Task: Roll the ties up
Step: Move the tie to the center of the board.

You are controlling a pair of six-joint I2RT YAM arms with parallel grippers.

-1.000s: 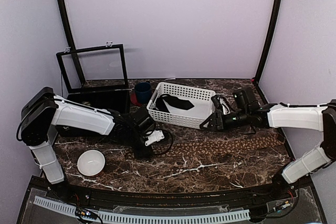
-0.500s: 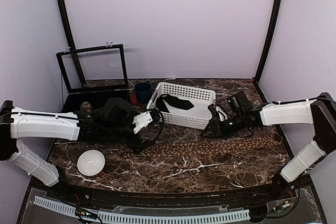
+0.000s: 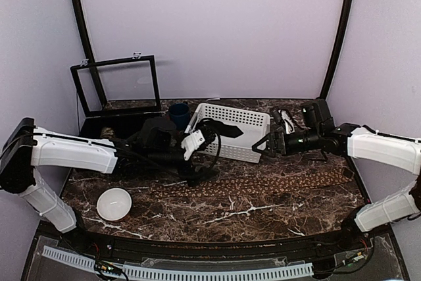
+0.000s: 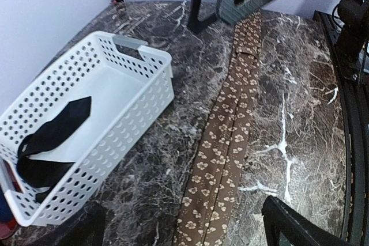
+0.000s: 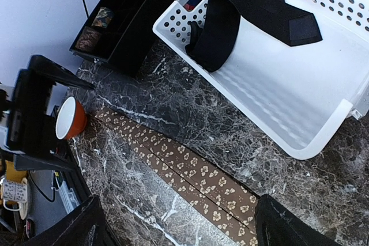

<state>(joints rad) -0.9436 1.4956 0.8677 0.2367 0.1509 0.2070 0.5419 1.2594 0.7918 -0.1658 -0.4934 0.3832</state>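
Filling most of the space is a dark marble table veined in white. It is shut in by pale lilac walls at the left, far and right sides, with black corner posts leaning up the far corners. Along the near edge runs a black rail with a white slotted strip. From the left, the left arm reaches low across the table toward the middle. The right arm comes in from the right at about the same depth. A white perforated basket sits at the far middle with a black tie lying loose inside. Just on its near side, the brown patterned tie lies flat and folded lengthwise, running left to right across the table. A band of bare marble shows between it and the near rail. A black box with its framed lid propped open stands at the far left, and two small rolled ties sit in its compartments. Beside the basket's far left corner is a blue cup. A white bowl rests near the left front. The left gripper hangs over the tie's left end with its jaws spread wide and nothing between them. The right gripper, by the basket's right end, is likewise spread wide and holds nothing.
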